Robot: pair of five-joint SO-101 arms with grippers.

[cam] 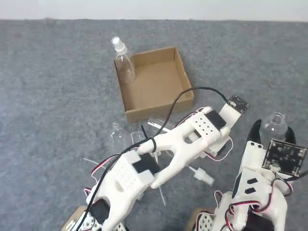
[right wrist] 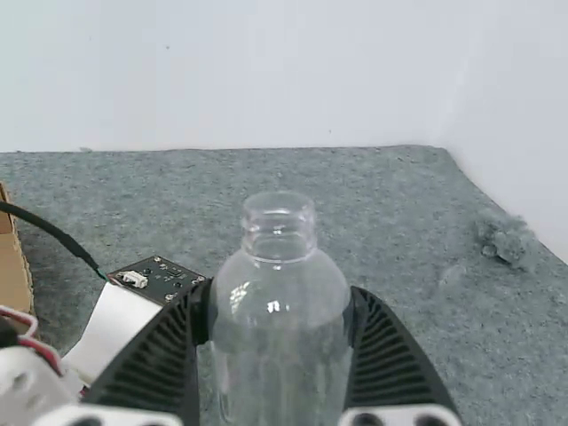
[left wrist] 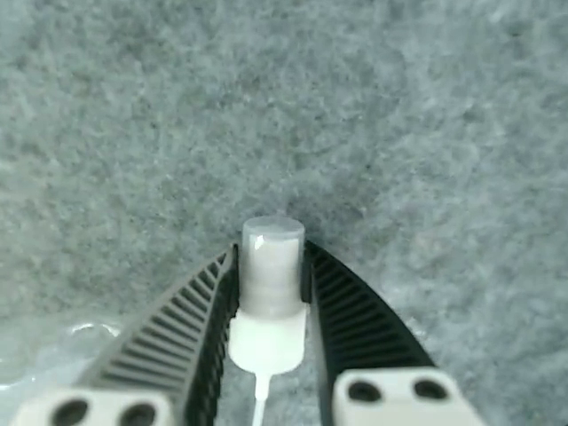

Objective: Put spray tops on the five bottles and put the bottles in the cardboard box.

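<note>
Capping step, seen from the arms outward. Nearest, the left claw [left wrist: 271, 259] is about to close on a white spray top [left wrist: 268, 319], one ribbed finger on each side of its collar. The thin dip tube [left wrist: 259, 404] runs back between the fingers, and the top is down at the grey counter [left wrist: 266, 106]. Beside it, the right claw [right wrist: 280, 306] is closed around the shoulders of a clear bottle [right wrist: 279, 257] and holds it upright with the neck open. The high view places this bottle [cam: 275, 121] at the right of the counter, just beyond the left arm's wrist.

A loose spray top [cam: 202, 175] lies on the counter under the left arm. Two uncapped bottles [cam: 117, 134] stand to its other side, between the arm and the box. Farthest off is the cardboard box [cam: 159, 103], with one capped bottle [cam: 125, 65] at its far-left corner — whether inside the wall or just against it cannot be told.

Judged from this layout, one bottle is finished and the second is about to be capped. The next move calls for gripping the spray top, bringing it over the open neck with the tube pointing down, threading the tube in, then seating the collar — a small misalignment would catch the tube on the rim.
</note>
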